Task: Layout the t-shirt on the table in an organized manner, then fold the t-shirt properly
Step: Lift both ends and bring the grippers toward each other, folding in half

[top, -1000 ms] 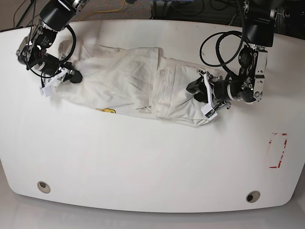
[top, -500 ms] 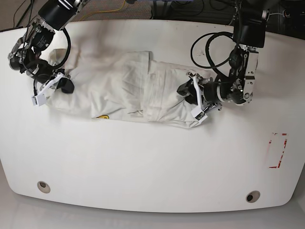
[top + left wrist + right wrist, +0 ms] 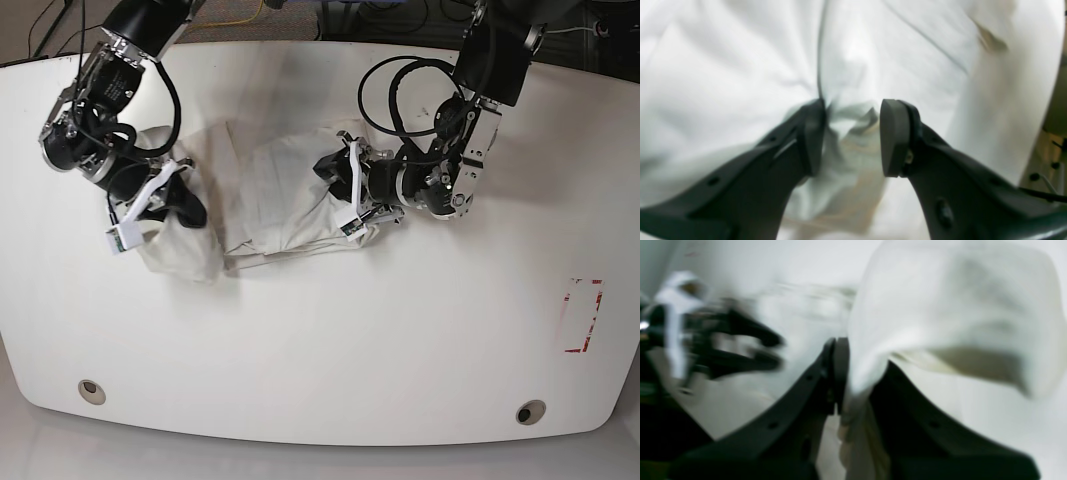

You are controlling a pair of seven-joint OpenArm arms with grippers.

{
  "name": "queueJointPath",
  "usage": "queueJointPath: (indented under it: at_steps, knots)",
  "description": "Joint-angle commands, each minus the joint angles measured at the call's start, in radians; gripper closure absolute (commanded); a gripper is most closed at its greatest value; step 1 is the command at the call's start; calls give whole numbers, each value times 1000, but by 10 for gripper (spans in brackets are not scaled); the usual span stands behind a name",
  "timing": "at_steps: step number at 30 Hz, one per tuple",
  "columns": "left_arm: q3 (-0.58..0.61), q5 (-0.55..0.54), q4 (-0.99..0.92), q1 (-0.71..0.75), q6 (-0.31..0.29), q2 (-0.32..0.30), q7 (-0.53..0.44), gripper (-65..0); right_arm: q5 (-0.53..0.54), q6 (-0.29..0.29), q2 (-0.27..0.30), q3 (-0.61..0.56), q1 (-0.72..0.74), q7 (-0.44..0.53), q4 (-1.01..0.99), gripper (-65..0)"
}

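Base view gives the whole layout: white t-shirt (image 3: 275,195) bunched into a crumpled heap on the upper-middle of the table (image 3: 320,330), one end by each arm. It doesn't show the jaws well; wrist views do.

Left wrist view: left gripper (image 3: 851,138) w/ jaws apart, a wad of cloth bunched between them. Left finger (image 3: 811,140) presses against the fabric; the other finger has a gap on its inner face, so can't tell if it's a real grip. In base view this gripper (image 3: 352,190) sits at the shirt's right end, partly buried in folds.

Right wrist view, v. blurred: right gripper (image 3: 853,373) clamped tight on a fold of shirt (image 3: 940,316), cloth draping up and over the right-hand finger. The other arm's gripper shows as a dark smear at far left of that view. In base view the right gripper (image 3: 165,195) is at the shirt's left end, w/ a lobe of cloth hanging below it toward the table's near side.

Around: black cable loops off the left arm lie above the shirt's right end. Red tape rectangle (image 3: 583,315) near the right edge, well apart from the shirt. Grey grommet hole (image 3: 91,390) front left, another (image 3: 530,411) front right.

Count: 1 shirt, 2 arms, 2 grommets, 1 tape mark.
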Motion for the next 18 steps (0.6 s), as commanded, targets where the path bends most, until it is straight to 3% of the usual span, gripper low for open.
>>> queueJointPath:
  at_steps: [1,6,18]
  knots:
    - [-6,26,2,-18,13,-9,36,-257,23,1,-21,-35,27,28,65,0]
    - [-11,25,4,-20,13,-9,36,-257,20,1,-55,-121,29,28,79,0]
    - [-57,22,7,-20,13,-3,36,-257,19,1,-53,-284,26,28,58,0]
